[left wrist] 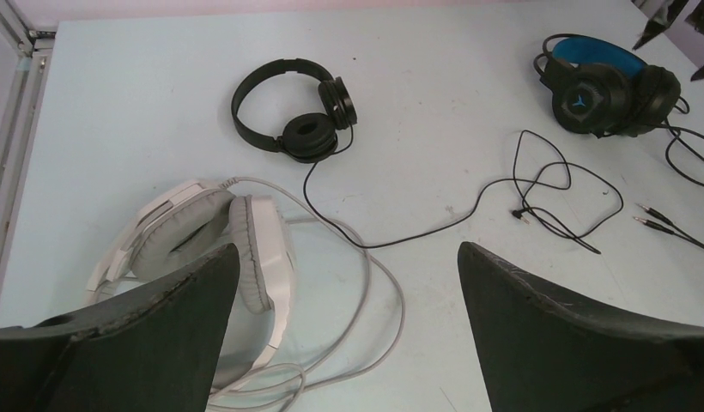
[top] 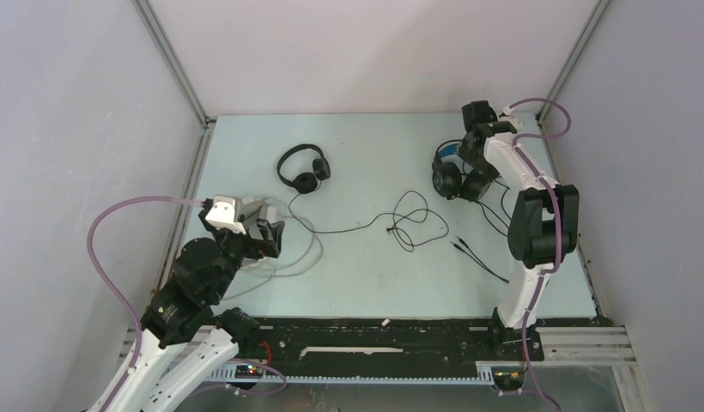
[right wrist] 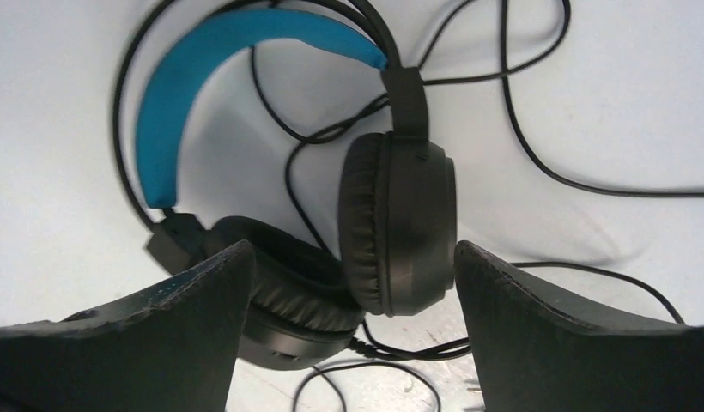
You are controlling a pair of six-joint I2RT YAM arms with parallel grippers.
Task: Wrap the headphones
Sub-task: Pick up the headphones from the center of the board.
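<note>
Right tool (right wrist: pixel 348 257) straddling blue-banded headphones (right wrist: pixel 391 215) — apparently not gripping, left tool (left wrist: pixel 348 257) agape

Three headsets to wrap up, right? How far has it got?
Nothing looks wrapped: all three cords lie loose. In hand: the right claw, open, straddles the blue-band headset; the left claw, open, hangs over the white headset. Left: wrapping all three, the small black headset included.

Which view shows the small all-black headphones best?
Left wrist: the small all-black headphones lie whole, fairly close and unblocked. Top external shows the small all-black headphones whole but tiny. Right wrist shows only the blue-banded pair.
</note>
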